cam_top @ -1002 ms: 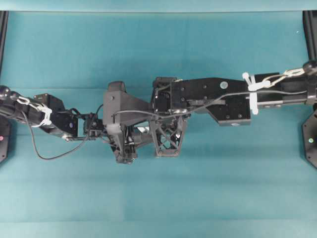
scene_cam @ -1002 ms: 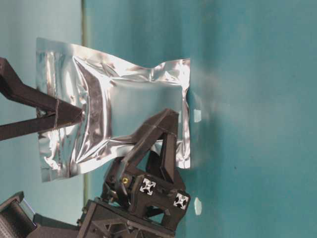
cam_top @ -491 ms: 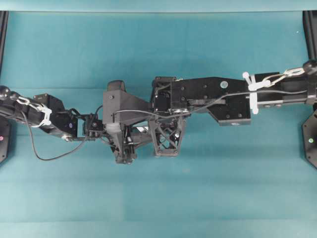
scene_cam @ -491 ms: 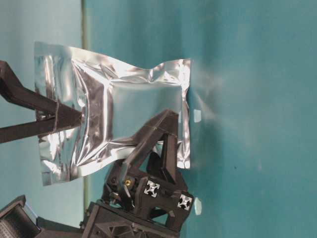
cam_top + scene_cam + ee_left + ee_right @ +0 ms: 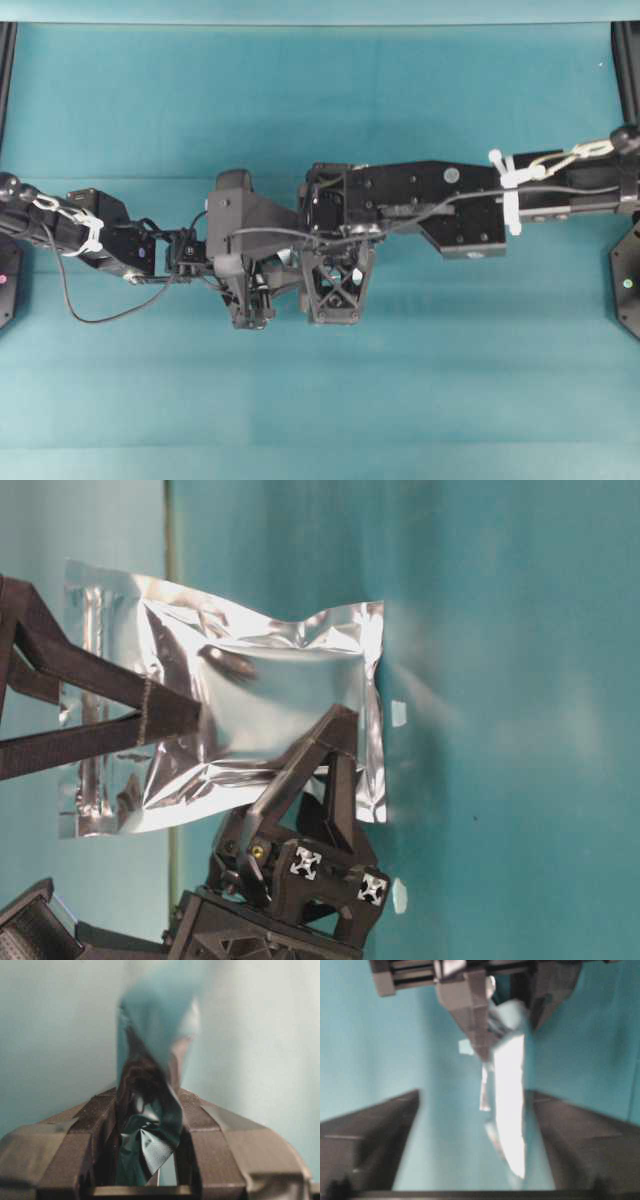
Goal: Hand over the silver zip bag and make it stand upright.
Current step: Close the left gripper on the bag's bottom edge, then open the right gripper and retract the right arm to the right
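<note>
Silver zip bag [image 5: 250, 720] on its bottom edge against the teal table [image 5: 500, 680], standing upright between the two arms. Left gripper [image 5: 150, 1125] pinches the bag's lower part: foil squeezed between both fingers [image 5: 90, 1125], jaws narrow. Right gripper [image 5: 470, 1125] spread wide, fingers either side of the bag's upper end, a clear gap on each side, not touching. Small white scrap [image 5: 399, 713] on the table just beside the bag's base. From overhead the arms hide the bag almost entirely.
</note>
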Robot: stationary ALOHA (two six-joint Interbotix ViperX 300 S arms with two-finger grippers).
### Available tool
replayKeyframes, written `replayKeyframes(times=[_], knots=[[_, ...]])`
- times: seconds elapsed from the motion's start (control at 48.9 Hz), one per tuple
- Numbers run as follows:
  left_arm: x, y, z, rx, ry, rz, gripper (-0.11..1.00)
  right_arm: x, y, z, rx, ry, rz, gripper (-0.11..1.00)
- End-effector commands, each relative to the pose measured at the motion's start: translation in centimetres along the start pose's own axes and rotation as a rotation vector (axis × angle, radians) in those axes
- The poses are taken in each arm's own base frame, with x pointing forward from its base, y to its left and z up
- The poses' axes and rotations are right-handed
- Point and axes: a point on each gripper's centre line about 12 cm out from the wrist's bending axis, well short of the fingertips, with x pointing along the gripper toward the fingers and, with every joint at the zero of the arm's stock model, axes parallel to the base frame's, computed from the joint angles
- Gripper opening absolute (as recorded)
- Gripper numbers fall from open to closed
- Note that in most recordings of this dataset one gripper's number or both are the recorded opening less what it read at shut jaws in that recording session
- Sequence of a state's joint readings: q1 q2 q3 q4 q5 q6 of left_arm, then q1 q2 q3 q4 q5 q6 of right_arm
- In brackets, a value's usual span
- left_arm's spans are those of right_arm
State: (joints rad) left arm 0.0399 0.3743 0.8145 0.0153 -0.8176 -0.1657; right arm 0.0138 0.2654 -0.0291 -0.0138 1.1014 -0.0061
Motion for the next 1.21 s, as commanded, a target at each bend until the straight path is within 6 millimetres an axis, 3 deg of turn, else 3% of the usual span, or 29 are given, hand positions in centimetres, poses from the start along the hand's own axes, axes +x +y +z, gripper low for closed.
replayKeyframes(times=[0.0, 0.225, 0.45, 0.838, 1.186], knots=[[0.0, -0.2, 0.0, 0.004, -0.002, -0.007, 0.31, -1.3, 0.1, 0.2, 0.002, -0.031, -0.003, 0.90], [0.0, -0.2, 0.0, 0.031, -0.001, -0.007, 0.31, -2.6, -0.2, 0.2, 0.006, -0.058, -0.022, 0.90], [0.0, -0.3, 0.0, 0.035, 0.000, -0.008, 0.29, -5.7, -0.8, -0.5, 0.080, -0.111, -0.052, 0.90], [0.1, -0.6, 0.1, 0.041, -0.004, -0.016, 0.29, -10.5, -0.6, -6.6, 0.244, -0.201, -0.056, 0.90], [0.1, -0.7, 0.1, 0.042, -0.004, -0.019, 0.29, -11.5, 0.7, -11.6, 0.308, -0.340, 0.002, 0.90]])
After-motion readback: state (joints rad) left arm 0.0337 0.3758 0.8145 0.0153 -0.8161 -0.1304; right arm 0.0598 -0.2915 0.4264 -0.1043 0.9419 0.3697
